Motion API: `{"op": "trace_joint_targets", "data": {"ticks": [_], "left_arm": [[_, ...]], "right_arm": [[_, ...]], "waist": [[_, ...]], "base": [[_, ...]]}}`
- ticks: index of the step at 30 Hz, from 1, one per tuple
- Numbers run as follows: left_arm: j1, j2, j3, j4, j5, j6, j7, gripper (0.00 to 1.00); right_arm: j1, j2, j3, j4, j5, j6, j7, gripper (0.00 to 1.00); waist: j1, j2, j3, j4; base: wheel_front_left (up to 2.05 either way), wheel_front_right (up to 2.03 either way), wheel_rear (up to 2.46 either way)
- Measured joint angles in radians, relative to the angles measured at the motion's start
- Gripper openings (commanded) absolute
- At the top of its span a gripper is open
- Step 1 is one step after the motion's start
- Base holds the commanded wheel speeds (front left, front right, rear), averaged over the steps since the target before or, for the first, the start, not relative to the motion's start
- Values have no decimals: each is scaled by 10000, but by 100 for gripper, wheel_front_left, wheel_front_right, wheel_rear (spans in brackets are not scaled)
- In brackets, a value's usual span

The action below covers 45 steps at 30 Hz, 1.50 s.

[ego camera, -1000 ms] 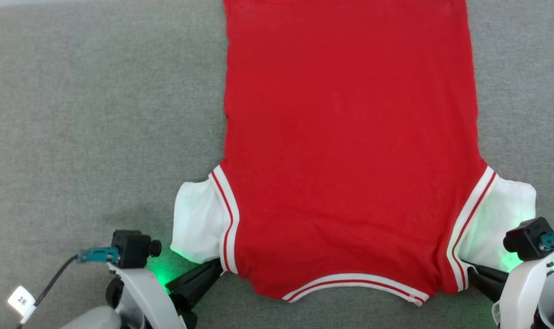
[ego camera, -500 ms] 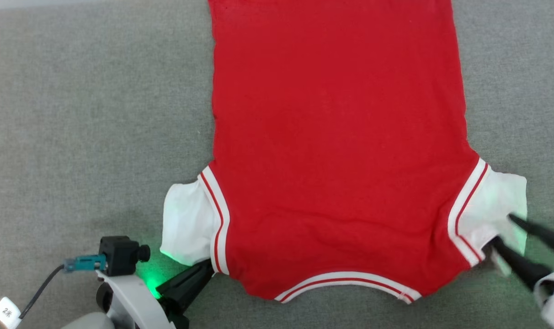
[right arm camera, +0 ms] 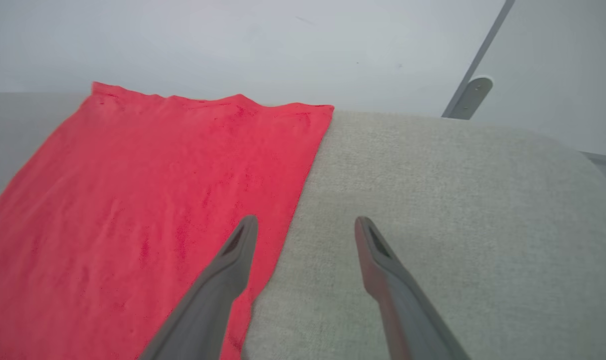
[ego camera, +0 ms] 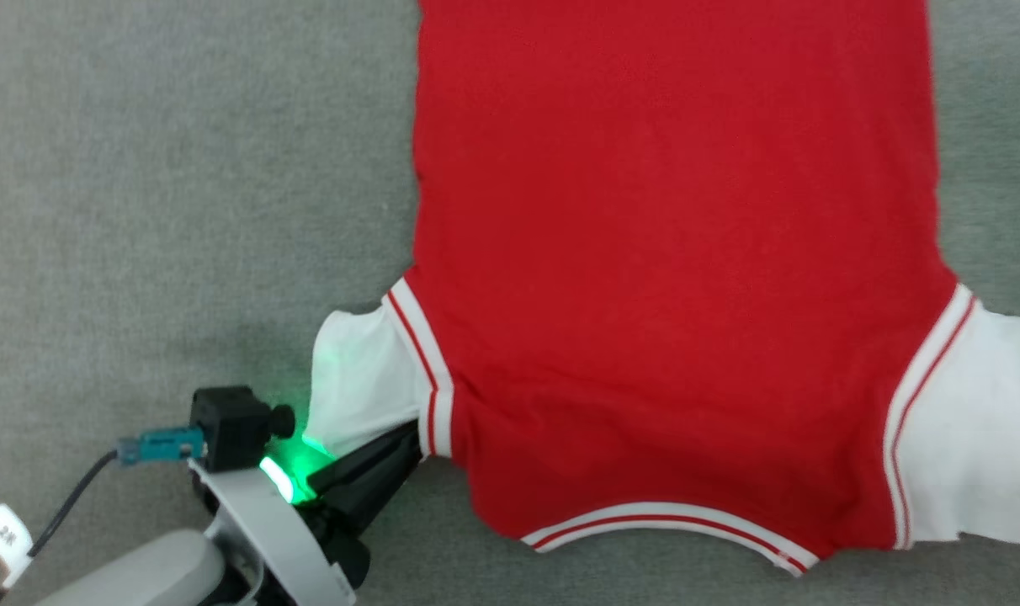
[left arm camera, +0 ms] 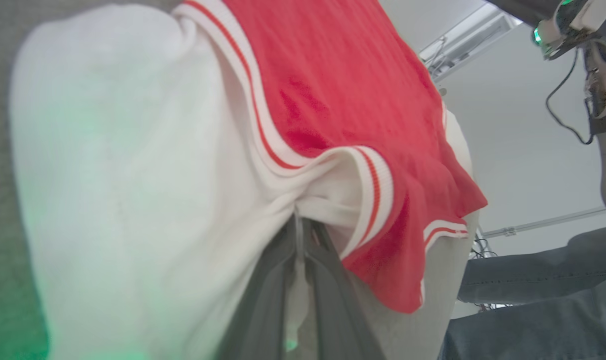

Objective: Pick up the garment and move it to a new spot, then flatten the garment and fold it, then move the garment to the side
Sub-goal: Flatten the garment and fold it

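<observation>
Lower left, the left pincer (ego camera: 409,442) clenches the garment (ego camera: 670,252) at its white sleeve seam; it lies flat on the grey desk (ego camera: 182,210), centre to right. The right pincer (right arm camera: 305,225) hangs released over its red edge.

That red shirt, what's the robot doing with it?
The robot is laying out the garment, which lies spread flat on the grey padded surface. Its left gripper is pinched shut on the cloth beside one white sleeve, at the end nearest the robot. Its right gripper is open, holds nothing, and hovers over the garment's side edge. No fold has been made yet.
</observation>
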Motion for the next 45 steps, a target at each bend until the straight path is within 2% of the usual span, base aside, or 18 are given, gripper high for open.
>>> {"op": "trace_joint_targets", "data": {"ticks": [4, 8, 15, 20, 28, 29, 30, 31, 41, 45], "left_arm": [[-431, -75, -132, -245, 94, -2, 107, 0], [-872, -180, -278, -395, 136, -25, 134, 0], [-1612, -439, -729, -633, 194, -50, 96, 0], [-2039, -520, -1045, -838, 192, -92, -125, 0], [-2429, -451, -1352, -1062, 182, -134, -431, 0], [-2474, -435, -1392, -1081, 148, -134, -458, 0], [-2519, -412, -1425, -1106, 117, -134, -472, 0], [-2547, -403, -1457, -1118, 98, -134, -487, 0], [-2641, -374, -1624, -953, -121, -134, -573, 0], [-2535, -456, -1430, -717, -265, -130, -570, 0]], "right_arm": [[-2735, 849, 102, 2102, -1367, -2, 686, 100], [-5064, 1308, 198, 4270, -2629, -2, 1041, 100], [-7030, 1605, -416, 6997, -3990, -2, 1741, 100], [-7609, 1536, -788, 8073, -5252, -2, 1935, 100], [-8393, 1567, -989, 8385, -5691, -12, 2408, 100], [-8444, 1565, -940, 8379, -5768, -12, 2533, 81], [-8472, 1557, -825, 8351, -5818, -13, 2619, 32], [-8484, 1553, -755, 8322, -5825, -15, 2646, 0], [-8180, 1701, -930, 8282, -5685, 0, 2761, 0], [-7582, 1662, -548, 7900, -5200, -2, 2786, 0]], "waist": [[0, 0, 414, 299], [0, 0, 828, 653], [0, 0, 1510, 1365], [-1, 0, 2048, 1755], [0, 0, 2677, 2095], [-1, 0, 2722, 2101], [0, 0, 2748, 2100], [0, 0, 2757, 2086], [0, 0, 2470, 1927], [0, 0, 2129, 1838]], "base": [[0, 0, 0], [0, 0, 0], [0, 0, 0], [0, 0, 0], [0, 0, 0], [0, 0, 0], [0, 0, 0], [0, 0, 0], [0, 0, 0], [0, 0, 0]]}}
